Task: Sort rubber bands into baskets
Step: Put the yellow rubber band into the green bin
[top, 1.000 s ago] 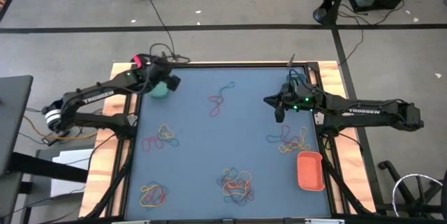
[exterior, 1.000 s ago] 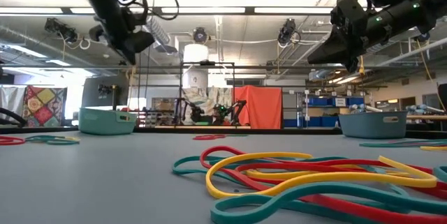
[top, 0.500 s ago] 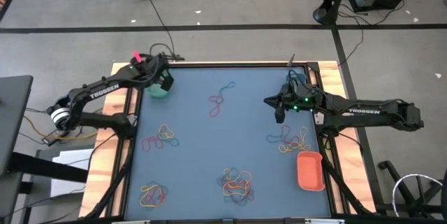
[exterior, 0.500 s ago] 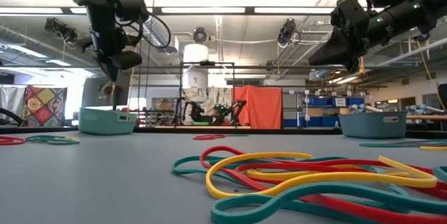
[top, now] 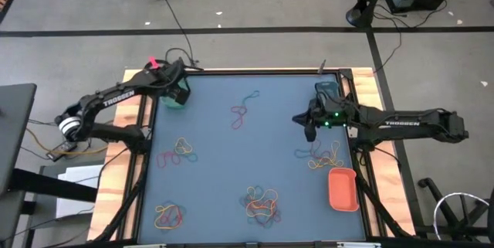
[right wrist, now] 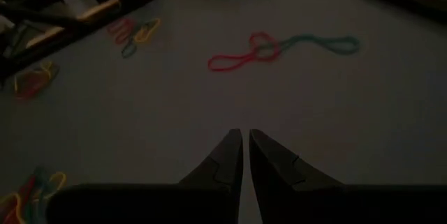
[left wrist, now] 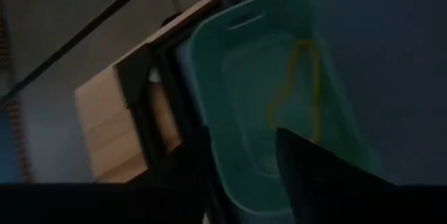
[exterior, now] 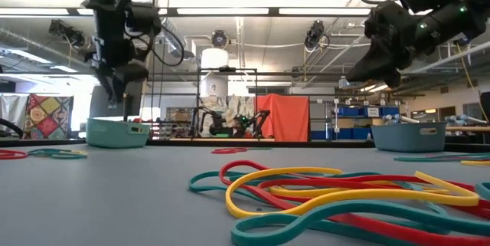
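The green basket (top: 172,100) stands at the table's far left corner, and one yellow rubber band (left wrist: 300,77) lies inside it. My left gripper (left wrist: 242,140) hangs open just above this basket (left wrist: 279,56), tipped steeply down, touching nothing. My right gripper (right wrist: 244,139) is shut and empty, raised over the right half of the table (top: 309,128). Red and teal rubber bands (right wrist: 279,48) lie on the mat ahead of it. The teal basket (exterior: 408,136) sits at the far right, and the orange-red basket (top: 342,188) at the near right.
Loose heaps of rubber bands lie on the blue mat: far middle (top: 245,110), left (top: 177,154), right (top: 320,155), near middle (top: 261,203) and near left (top: 167,215). Black cables run off the far left corner (top: 181,55).
My left gripper has swung toward the table's far left corner, sunk lower and tipped more steeply down, so it now hangs right over the green basket.
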